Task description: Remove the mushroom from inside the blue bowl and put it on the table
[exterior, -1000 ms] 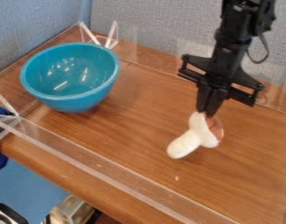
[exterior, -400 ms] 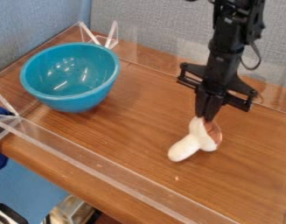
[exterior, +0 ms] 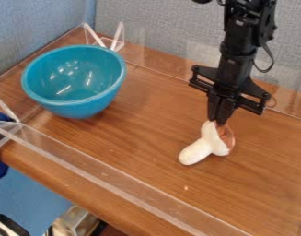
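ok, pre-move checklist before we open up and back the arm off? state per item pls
1. Orange-capped toy mushroom with thick cream stem out of the bowl: ok
2. Glossy turquoise-blue plastic bowl upright, away from the arm: ok
3. Mushroom over the reddish-brown wood-grain tabletop, not past its edge: ok
4. Mushroom's full weight on the table: cannot tell
5. Black gripper released: not ok, closed at the mushroom's cap end

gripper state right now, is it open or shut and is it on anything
Gripper: closed, its fingertips at the cap end of the toy mushroom, apparently gripping it.
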Controlling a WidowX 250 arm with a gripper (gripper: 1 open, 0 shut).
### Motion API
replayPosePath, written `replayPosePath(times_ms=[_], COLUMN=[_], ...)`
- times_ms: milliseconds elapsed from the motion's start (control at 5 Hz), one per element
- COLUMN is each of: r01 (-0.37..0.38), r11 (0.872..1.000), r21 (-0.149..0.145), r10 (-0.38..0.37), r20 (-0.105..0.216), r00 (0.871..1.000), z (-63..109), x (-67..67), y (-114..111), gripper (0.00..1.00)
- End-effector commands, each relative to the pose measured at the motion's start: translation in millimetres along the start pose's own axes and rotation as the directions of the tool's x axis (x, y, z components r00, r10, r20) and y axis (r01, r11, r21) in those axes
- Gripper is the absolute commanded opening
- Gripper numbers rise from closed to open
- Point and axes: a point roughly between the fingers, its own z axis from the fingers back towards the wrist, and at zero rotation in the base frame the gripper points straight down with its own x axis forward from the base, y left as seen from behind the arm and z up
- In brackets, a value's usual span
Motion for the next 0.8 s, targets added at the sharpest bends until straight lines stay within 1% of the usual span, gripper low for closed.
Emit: replayPosePath(times_ms=[0, 200, 400, 600], r01=[-0.021, -0.027, -0.02, -0.013], r11=[1.0, 1.0, 1.0, 1.0], r21=[-0.001, 0.004, -0.003, -0.006], r10=[0.021, 0.027, 0.02, 0.013], r20=[0.035, 0.022, 0.035, 0.068], r00=[0.999, 0.999, 0.999, 0.998], z=[7.8, 3.1, 14.8, 33.4], x=[9.9, 9.7, 7.6, 6.3], y=[7, 9, 9, 9], gripper=[1.0, 1.0, 1.0, 1.0])
